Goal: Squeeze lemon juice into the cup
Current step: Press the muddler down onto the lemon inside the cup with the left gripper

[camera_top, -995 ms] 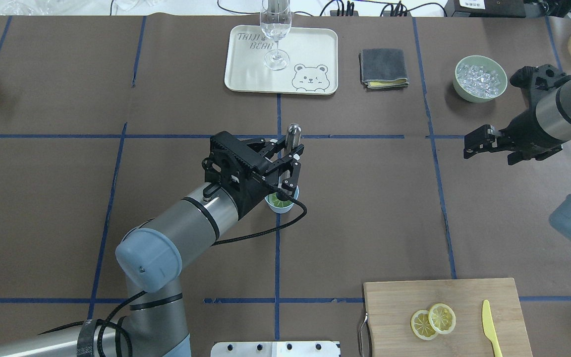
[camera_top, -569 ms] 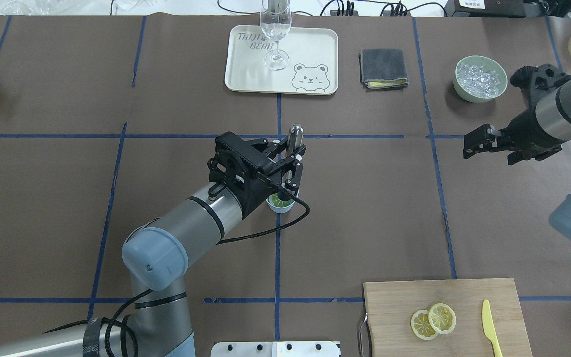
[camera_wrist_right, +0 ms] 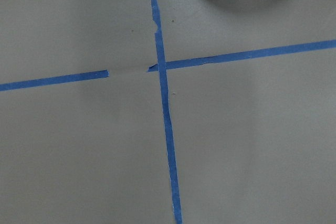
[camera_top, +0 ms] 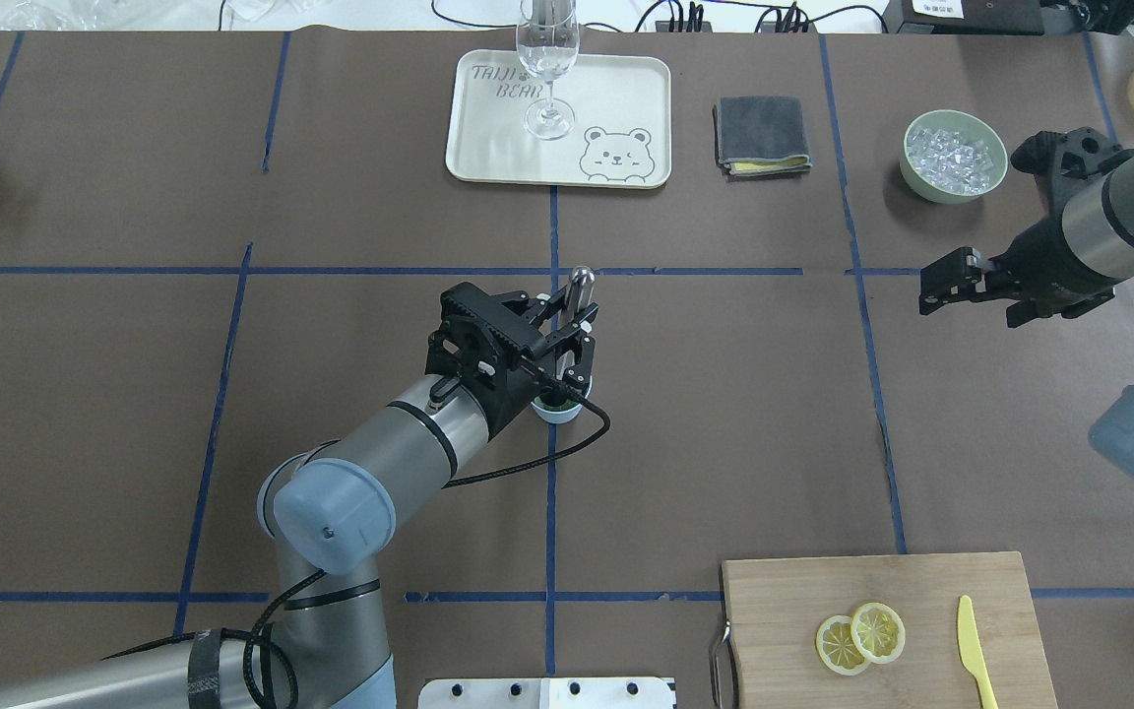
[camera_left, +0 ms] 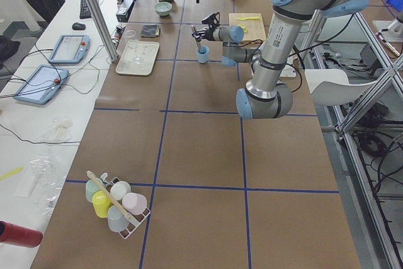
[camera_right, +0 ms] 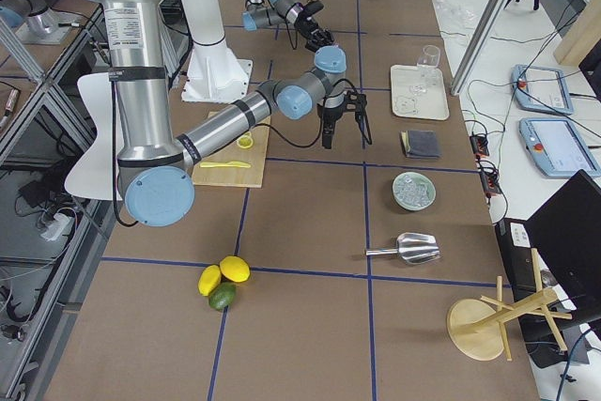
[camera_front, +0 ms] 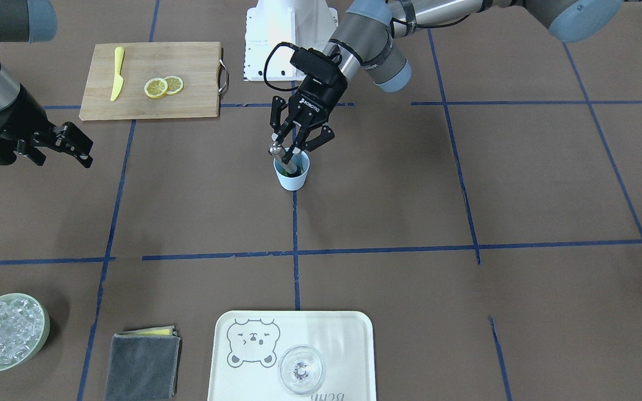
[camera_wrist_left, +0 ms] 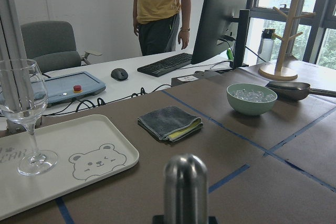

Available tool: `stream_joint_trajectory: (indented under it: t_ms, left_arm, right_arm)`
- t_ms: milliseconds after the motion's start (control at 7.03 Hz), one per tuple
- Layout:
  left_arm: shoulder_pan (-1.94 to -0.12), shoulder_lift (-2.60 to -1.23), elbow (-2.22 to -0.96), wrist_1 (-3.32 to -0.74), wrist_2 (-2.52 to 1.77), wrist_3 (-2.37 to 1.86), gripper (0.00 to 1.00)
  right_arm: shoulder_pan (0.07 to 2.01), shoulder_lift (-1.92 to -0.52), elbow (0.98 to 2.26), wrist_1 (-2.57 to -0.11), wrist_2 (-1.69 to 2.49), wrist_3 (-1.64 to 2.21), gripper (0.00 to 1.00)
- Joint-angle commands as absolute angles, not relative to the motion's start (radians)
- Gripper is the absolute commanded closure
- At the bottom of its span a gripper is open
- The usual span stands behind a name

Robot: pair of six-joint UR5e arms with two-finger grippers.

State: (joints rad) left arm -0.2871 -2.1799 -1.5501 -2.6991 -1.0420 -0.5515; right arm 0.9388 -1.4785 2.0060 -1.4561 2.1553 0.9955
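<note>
The light-blue cup [camera_front: 292,177] [camera_top: 561,415] stands at the table's middle on a blue tape line. My left gripper [camera_front: 294,148] [camera_top: 575,330] hangs right over it, shut on a silver metal rod [camera_top: 581,283] [camera_wrist_left: 185,184] that slants down into the cup. A bit of green-yellow shows inside the cup under the rod; I cannot tell whether it is a lemon slice. Two lemon slices [camera_top: 862,637] [camera_front: 164,86] lie overlapping on the wooden board [camera_top: 784,611]. My right gripper [camera_top: 929,290] [camera_front: 86,153] hovers open and empty at the right side, far from the cup.
A yellow knife [camera_top: 971,645] lies on the board. At the far edge stand a cream tray [camera_top: 488,148] with a clear glass [camera_top: 547,59], a folded grey cloth [camera_top: 762,136] and a green bowl of ice [camera_top: 954,156]. A person [camera_wrist_left: 160,9] stands beyond the table.
My left gripper has come down and nearer over the cup with the rod, now hiding most of the cup's opening. The right arm has not moved.
</note>
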Motion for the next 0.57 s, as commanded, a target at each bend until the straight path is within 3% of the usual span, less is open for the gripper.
stream_joint_trajectory:
  t_ms: [0, 426]
  left_arm:
    - [-0.287, -2.18, -1.543, -2.698, -1.043, -0.551, 1.0]
    - [-0.287, -2.181, -1.551, -2.697, -1.046, -0.548, 1.0]
  right_arm:
    - [0.939, -1.477, 2.005, -1.456, 2.155, 0.997, 0.0]
    - [0.939, -1.477, 2.008, -1.457, 2.155, 1.0, 0.0]
